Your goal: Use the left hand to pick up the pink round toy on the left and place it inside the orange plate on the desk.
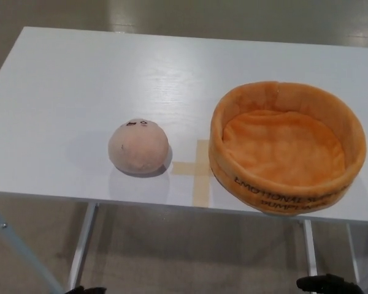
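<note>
Fingers cannot be judged on either side: only a dark sliver of the left hand (84, 290) shows at the bottom edge, left of centre, and a small black part of the right hand (326, 284) at the lower right corner, so whether they are spread or closed is not visible. Neither hand is near the work.

Left of centre in the frame sits the pink round toy (138, 147), resting on the desk (80, 79) with its small dark face marks turned toward the top of the frame. To the right of it, well apart, stands the orange plate (287, 101), a soft plush bowl with a tall rim, lettering on its near wall and nothing inside. A cross of tan tape (197, 170) lies on the desk between the two.

The pick has not begun, by the look of it. To do it well, the left hand should probably rise over the near edge of the desk and come down on the toy from above with its fingers spread wide, since the ball is plump and soft and could squirt sideways under a narrow pinch. The lift then needs to clear the plate's rim before release over its middle.

White and faintly grained, the desk carries a soft glare toward the top. Below it show grey metal legs (81, 245) and a plain beige floor (196, 251).
</note>
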Motion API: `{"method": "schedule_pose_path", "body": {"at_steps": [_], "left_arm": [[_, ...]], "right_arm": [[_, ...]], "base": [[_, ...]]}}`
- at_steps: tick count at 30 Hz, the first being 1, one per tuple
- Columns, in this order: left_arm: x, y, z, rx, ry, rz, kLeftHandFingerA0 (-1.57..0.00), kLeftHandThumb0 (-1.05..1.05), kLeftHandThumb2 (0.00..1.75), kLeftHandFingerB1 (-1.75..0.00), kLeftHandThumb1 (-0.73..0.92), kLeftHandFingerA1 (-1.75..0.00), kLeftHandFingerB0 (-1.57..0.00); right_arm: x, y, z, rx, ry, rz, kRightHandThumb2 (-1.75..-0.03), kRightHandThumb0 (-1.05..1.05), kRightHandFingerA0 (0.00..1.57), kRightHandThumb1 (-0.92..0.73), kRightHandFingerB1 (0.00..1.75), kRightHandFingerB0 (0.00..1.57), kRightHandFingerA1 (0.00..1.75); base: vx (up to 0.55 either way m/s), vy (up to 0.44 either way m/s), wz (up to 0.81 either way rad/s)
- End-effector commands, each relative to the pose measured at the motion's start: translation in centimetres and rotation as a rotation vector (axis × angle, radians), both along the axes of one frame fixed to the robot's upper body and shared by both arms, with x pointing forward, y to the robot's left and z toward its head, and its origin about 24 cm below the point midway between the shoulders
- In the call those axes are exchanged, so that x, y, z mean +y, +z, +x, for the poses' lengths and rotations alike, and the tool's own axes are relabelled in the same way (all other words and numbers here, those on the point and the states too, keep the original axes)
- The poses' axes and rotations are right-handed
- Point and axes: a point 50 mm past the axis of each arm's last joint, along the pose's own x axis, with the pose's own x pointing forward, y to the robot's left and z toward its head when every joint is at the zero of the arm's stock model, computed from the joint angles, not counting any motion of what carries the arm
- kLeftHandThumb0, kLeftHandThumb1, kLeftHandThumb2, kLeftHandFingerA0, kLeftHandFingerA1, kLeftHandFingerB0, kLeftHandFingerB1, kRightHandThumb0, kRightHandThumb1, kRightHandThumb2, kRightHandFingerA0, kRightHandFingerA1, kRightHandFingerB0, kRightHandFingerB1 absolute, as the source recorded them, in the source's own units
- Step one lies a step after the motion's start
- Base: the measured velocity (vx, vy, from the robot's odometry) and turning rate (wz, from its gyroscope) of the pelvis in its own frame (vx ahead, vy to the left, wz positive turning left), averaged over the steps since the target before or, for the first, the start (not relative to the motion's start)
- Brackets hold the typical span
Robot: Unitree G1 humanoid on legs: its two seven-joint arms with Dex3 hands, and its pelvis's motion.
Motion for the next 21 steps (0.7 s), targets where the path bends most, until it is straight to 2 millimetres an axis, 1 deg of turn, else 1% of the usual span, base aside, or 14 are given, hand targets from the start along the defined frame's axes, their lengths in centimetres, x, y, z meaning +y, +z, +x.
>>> {"method": "schedule_pose_path", "body": {"at_steps": [1,2,5,7,8,11,12,13,14,16,17,18,20,21], "left_arm": [[-4.1,5.6,-1.5,0.002,-0.507,-0.097,-0.21,-0.26,0.61,-0.31,0.58,-0.34,-0.12],[-4.6,6.5,-1.4,-0.011,-0.531,-0.112,-0.20,-0.17,0.57,-0.29,0.58,-0.30,-0.13],[-6.0,9.4,-0.8,-0.081,-0.601,-0.179,-0.12,-0.12,0.60,-0.20,0.52,-0.34,-0.09],[-6.3,9.9,-0.7,-0.103,-0.608,-0.201,-0.12,-0.12,0.60,-0.20,0.52,-0.34,-0.09],[-6.6,10.8,-0.4,-0.147,-0.625,-0.216,-0.10,-0.11,0.56,-0.23,0.52,-0.30,-0.03],[-6.9,11.9,-0.2,-0.187,-0.640,-0.223,-0.09,-0.11,0.57,-0.23,0.51,-0.28,-0.04],[-7.3,13.4,0.2,-0.255,-0.670,-0.247,-0.07,-0.12,0.55,-0.26,0.52,-0.29,-0.05],[-7.5,13.8,0.3,-0.273,-0.679,-0.255,-0.07,-0.12,0.55,-0.26,0.52,-0.29,-0.05],[-7.6,14.6,0.5,-0.307,-0.687,-0.260,-0.08,-0.18,0.66,-0.24,0.45,-0.20,-0.07],[-7.8,16.6,0.8,-0.399,-0.705,-0.264,-0.05,-0.21,0.67,-0.25,0.45,-0.20,-0.07],[-7.8,17.7,1.0,-0.458,-0.704,-0.263,-0.06,-0.16,0.65,-0.29,0.44,-0.19,-0.07],[-7.8,18.1,1.1,-0.484,-0.699,-0.262,-0.06,-0.16,0.65,-0.29,0.44,-0.19,-0.07],[-7.8,19.1,1.4,-0.553,-0.672,-0.258,-0.07,-0.11,0.55,-0.27,0.49,-0.24,-0.12],[-7.7,20.5,2.6,-0.660,-0.625,-0.240,-0.01,-0.09,0.55,-0.27,0.49,-0.30,-0.09]], "right_arm": [[0.0,0.1,0.2,-0.011,-0.015,-0.003,-0.62,-0.16,0.68,-0.57,0.79,0.56,0.98],[0.0,0.1,0.3,-0.012,-0.014,-0.005,-0.62,-0.16,0.71,-0.56,0.80,0.57,1.01],[0.1,0.2,0.4,-0.014,-0.018,0.010,-0.62,-0.16,0.70,-0.57,0.79,0.57,1.01],[0.1,0.2,0.4,-0.014,-0.018,0.009,-0.62,-0.16,0.70,-0.57,0.79,0.57,1.01],[0.1,0.2,0.5,-0.010,-0.008,-0.002,-0.61,-0.17,0.70,-0.59,0.79,0.58,1.00],[0.1,0.2,0.5,-0.012,0.006,-0.020,-0.61,-0.17,0.70,-0.58,0.79,0.59,0.98],[0.1,0.2,0.4,-0.010,-0.001,-0.013,-0.61,-0.16,0.70,-0.59,0.79,0.59,0.98],[0.1,0.2,0.4,-0.010,-0.004,-0.011,-0.61,-0.16,0.70,-0.59,0.79,0.59,0.98],[0.2,0.2,0.4,-0.009,-0.005,-0.008,-0.61,-0.17,0.69,-0.59,0.79,0.58,0.98],[0.2,0.2,0.5,-0.006,-0.005,-0.002,-0.61,-0.16,0.71,-0.59,0.79,0.58,1.00],[0.2,0.2,0.5,-0.007,-0.011,0.002,-0.61,-0.15,0.74,-0.57,0.81,0.60,1.03],[0.2,0.2,0.5,-0.009,-0.015,0.004,-0.61,-0.15,0.74,-0.57,0.81,0.60,1.03],[0.2,0.3,0.6,-0.011,-0.020,0.006,-0.61,-0.15,0.75,-0.57,0.80,0.60,1.03],[0.2,0.3,0.6,-0.013,-0.006,-0.007,-0.61,-0.14,0.75,-0.58,0.79,0.60,1.01]], "base": [[0.00,0.000,0.00],[0.00,0.000,0.00],[0.00,0.000,0.00],[0.00,0.000,0.00],[0.00,0.000,0.00],[0.00,0.000,0.00],[0.00,0.000,0.00],[0.00,0.000,0.00],[0.00,0.000,0.00],[0.00,0.000,0.00],[0.00,0.000,0.00],[0.00,0.000,0.00],[0.00,0.000,0.00],[0.00,0.000,0.00]]}}
